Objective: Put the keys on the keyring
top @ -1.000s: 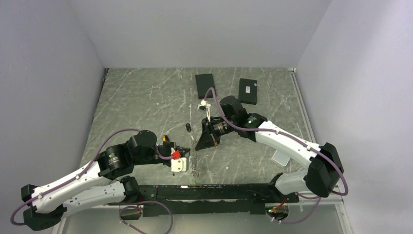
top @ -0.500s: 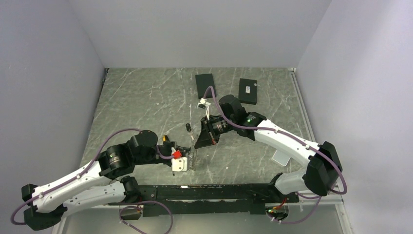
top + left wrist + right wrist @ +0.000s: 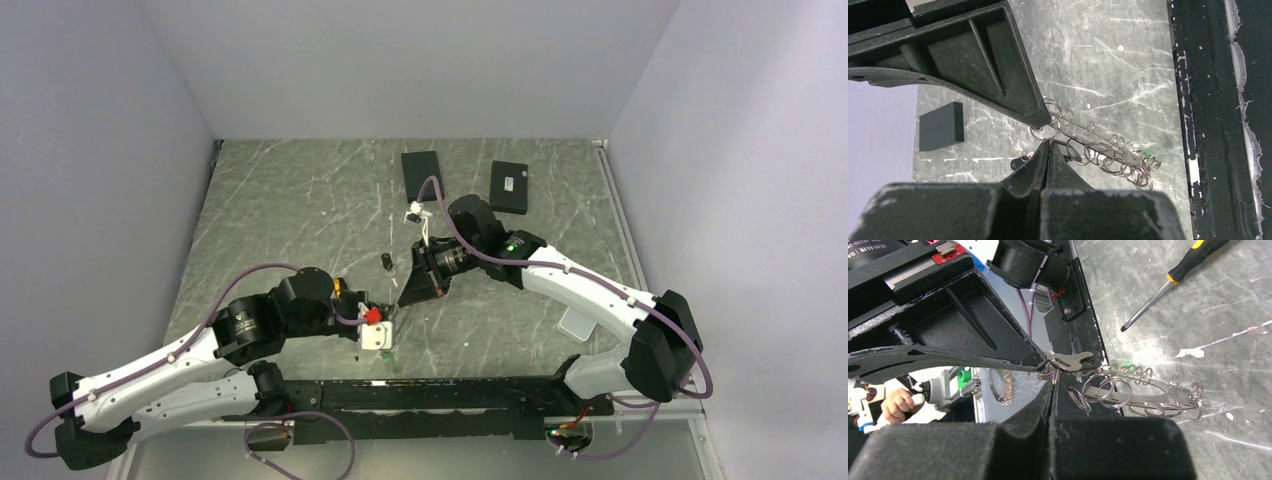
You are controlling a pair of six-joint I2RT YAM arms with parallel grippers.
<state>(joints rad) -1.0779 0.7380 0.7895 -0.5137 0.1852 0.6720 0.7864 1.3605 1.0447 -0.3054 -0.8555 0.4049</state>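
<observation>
Soft, even light falls from above in the overhead view. The back wall (image 3: 400, 70) is bright, and the arms cast only faint, blurred shadows on the desk (image 3: 290, 200). That view is sharp throughout. In the wrist views, the left pincer (image 3: 1049, 144) and the right pincer (image 3: 1053, 380) loom as dark, out-of-focus masses along the bottom. White veining streaks the desk in both. The screwdriver (image 3: 1193, 260) farther off is crisp.

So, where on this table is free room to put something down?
Free: the far-left table, left of the black boxes; also the strip between right arm and right edge. Crowded: the centre, around the keyring and loose key.
</observation>
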